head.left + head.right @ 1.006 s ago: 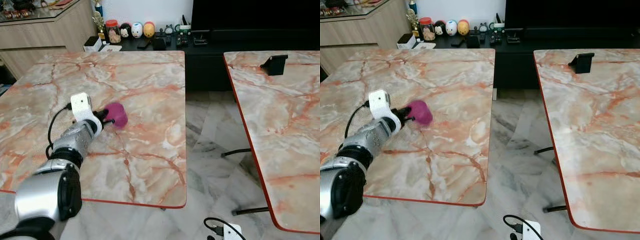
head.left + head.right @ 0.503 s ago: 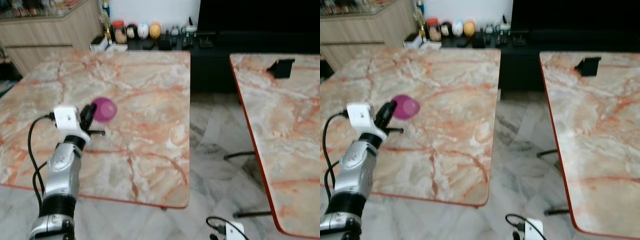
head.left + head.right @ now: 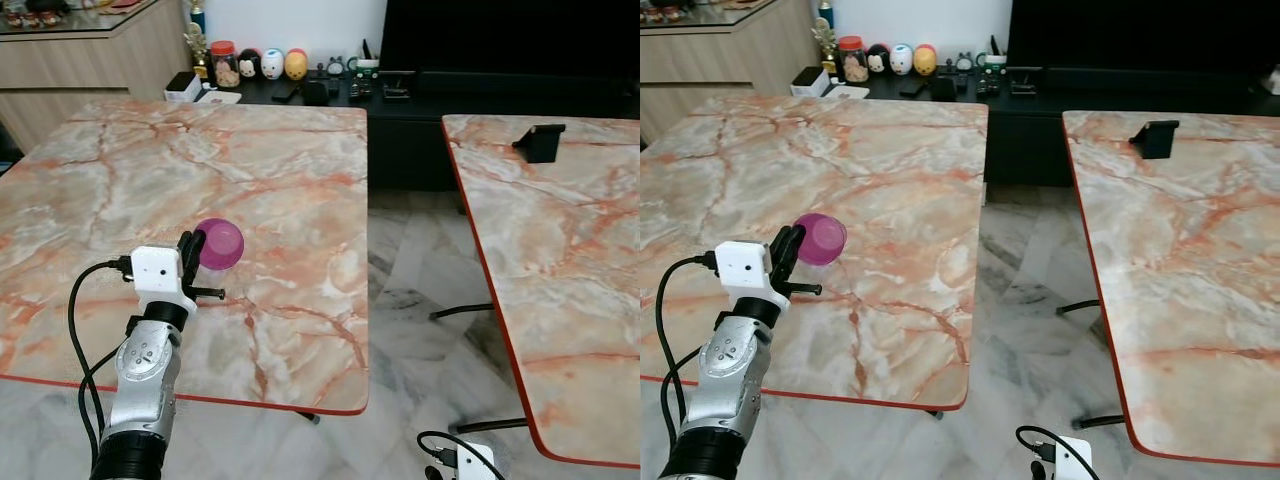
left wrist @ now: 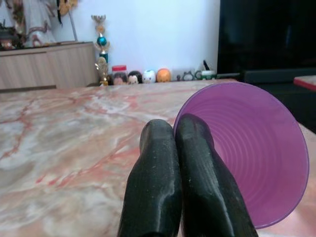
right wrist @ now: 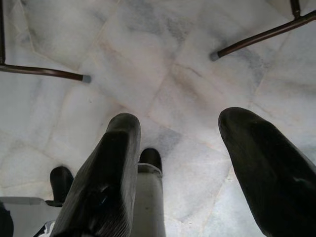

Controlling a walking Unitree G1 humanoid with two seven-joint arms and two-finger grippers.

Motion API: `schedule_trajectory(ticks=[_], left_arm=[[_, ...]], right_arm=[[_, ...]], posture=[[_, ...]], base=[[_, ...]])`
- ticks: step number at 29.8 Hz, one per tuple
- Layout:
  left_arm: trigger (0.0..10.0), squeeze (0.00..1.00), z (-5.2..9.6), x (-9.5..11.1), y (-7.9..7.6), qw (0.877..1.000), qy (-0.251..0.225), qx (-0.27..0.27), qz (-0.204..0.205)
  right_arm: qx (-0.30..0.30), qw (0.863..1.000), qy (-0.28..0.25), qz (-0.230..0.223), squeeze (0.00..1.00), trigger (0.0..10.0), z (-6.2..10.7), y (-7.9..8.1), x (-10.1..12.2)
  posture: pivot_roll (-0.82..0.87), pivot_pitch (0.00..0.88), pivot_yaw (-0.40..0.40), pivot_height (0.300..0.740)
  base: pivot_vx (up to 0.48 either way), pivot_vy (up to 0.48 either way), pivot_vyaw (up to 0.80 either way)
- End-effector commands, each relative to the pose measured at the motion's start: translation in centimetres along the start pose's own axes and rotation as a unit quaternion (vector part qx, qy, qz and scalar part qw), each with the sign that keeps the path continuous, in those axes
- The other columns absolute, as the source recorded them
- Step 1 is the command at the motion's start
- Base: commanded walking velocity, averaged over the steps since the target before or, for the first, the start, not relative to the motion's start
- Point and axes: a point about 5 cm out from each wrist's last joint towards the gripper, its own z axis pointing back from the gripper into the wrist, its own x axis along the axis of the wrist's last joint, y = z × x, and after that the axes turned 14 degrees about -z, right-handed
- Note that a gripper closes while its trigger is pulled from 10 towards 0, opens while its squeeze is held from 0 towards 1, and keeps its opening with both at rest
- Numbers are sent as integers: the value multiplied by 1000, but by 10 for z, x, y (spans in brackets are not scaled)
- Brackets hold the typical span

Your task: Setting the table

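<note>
Left wrist view gives me the clearest read: my left hand point(image 4: 177, 143) has its two black fingers point(image 4: 153, 187) pressed together, pinching the rim of the purple cup point(image 4: 252, 153), whose open mouth tips toward the camera. From the head cameras I see that same hand point(image 3: 190, 252) raised over the near part of the left marble surface point(image 3: 270, 170), with the cup point(image 3: 220, 244) held tilted; whether it touches the marble I cannot tell. The silver arm point(image 3: 145, 370) rises from the near edge with a black cable looping beside it. To the right, across a gap of pale marble floor point(image 3: 410, 300), stands a second marble surface point(image 3: 560, 250) carrying a small black stand point(image 3: 540, 140) at its far end. Beyond the left surface a dark cabinet point(image 3: 330, 92) holds a row of small round figurines point(image 3: 272, 63). My right hand point(image 5: 182, 158) hangs low with its fingers spread apart over the floor.
</note>
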Motion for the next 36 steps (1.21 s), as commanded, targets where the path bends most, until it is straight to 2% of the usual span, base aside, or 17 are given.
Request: schedule_trajectory(ticks=[1,7,11,17,29,36], left_arm=[[10000,0,-2,5,3,1000,-15,9,-13],[10000,0,0,9,-6,1000,-22,-8,-18],[10000,0,-5,11,-8,999,-24,-4,-24],[10000,0,-9,13,-6,999,-25,2,-24],[10000,0,-15,15,-4,999,-26,9,-21],[10000,0,-17,16,-4,999,-27,14,-17]], right_arm=[[-9,1000,3,-11,0,10000,1,-3,-2],[-13,1000,-3,-23,0,10000,1,-5,1],[-13,999,-15,-28,0,10000,-1,-12,12],[-9,999,-17,-31,0,10000,-2,-8,12],[-3,1000,-20,-23,0,10000,-2,-4,12],[0,999,-12,-32,0,10000,-2,-3,10]], posture=[[-4,0,-18,740],[-7,0,-17,740],[-8,0,-19,740],[-5,0,-21,740],[-4,0,-16,740],[-4,0,-16,740]], base=[[0,0,0],[0,0,0],[0,-82,0],[0,-417,-624],[0,-456,0],[0,-458,-182]])
